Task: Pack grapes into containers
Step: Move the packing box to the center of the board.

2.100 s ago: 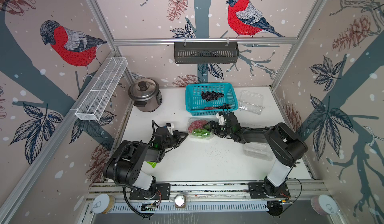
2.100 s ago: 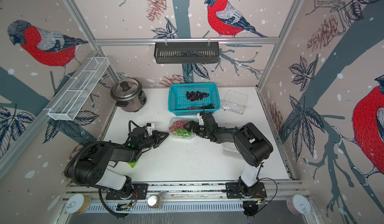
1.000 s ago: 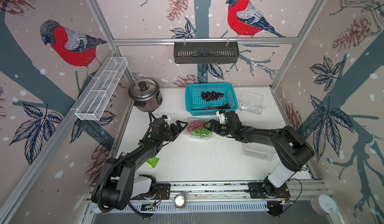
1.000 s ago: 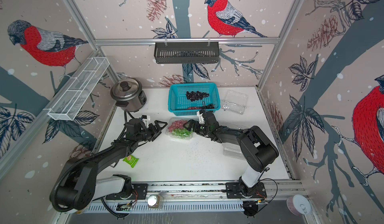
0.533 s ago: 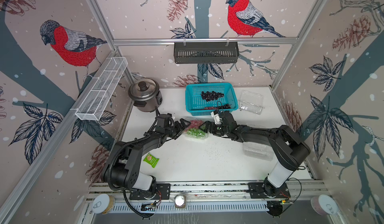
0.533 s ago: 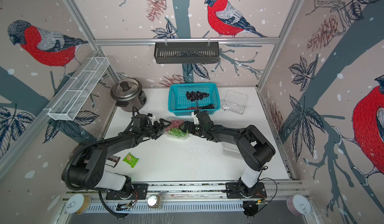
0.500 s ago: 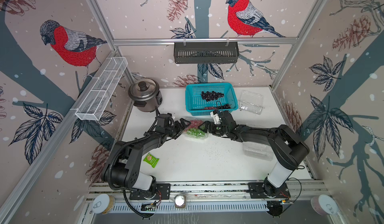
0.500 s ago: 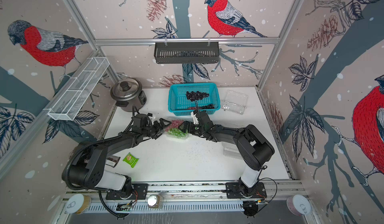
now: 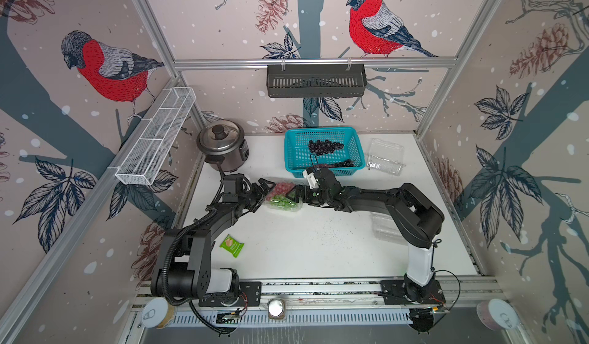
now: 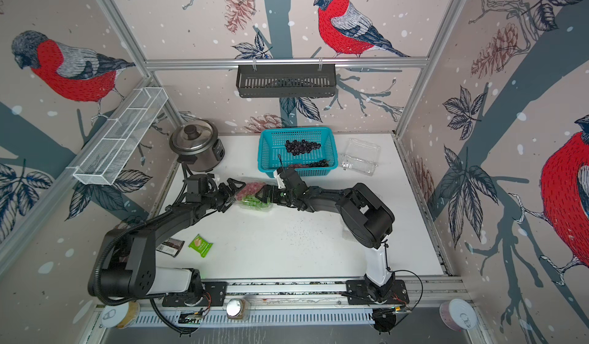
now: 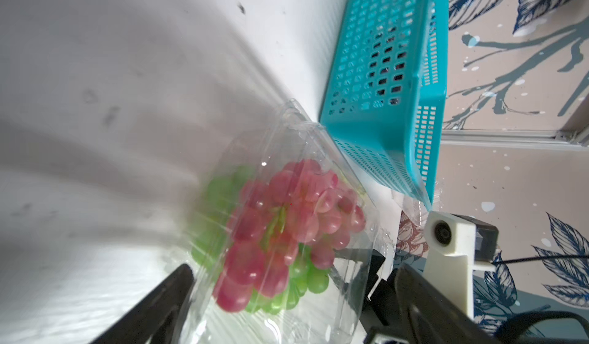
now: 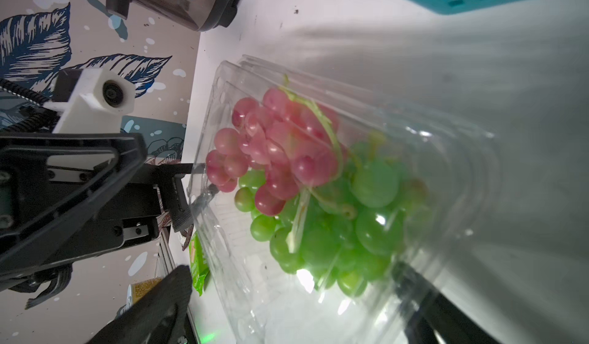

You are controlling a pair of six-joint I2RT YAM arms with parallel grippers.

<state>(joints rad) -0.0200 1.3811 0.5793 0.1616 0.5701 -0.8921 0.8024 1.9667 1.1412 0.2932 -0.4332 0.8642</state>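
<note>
The left gripper (image 9: 262,193) reaches in from the left side of the worktop (image 9: 302,250) with its jaws spread wide. The filled container (image 9: 288,209) lies straight ahead of it, its near end poking in between the fingers, and no squeeze shows. That container sits just in front of the teal basket (image 9: 319,131), a little left of the worktop's middle. Its long axis seems to run from one gripper to the other. The right gripper (image 9: 297,195) faces it from the opposite end, equally wide open, with a finger on either side of the plastic. Neither arm is nearer, since each has one end. The clear lid looks lowered over the fruit. I cannot tell whether it is snapped, but moving the container further left between the two grippers is probably next.

Counted, left to right:
- one rice cooker (image 9: 222,144) at the rear left corner
- one green packet (image 9: 232,245) near the front left
- one red bunch (image 9: 280,187) and one green bunch (image 9: 282,202) in the filled container
- two dark bunches (image 9: 325,147) in the basket
- one empty container (image 9: 385,157) at the rear right corner
- a third container (image 9: 384,230) by the right edge, under the right arm's elbow
</note>
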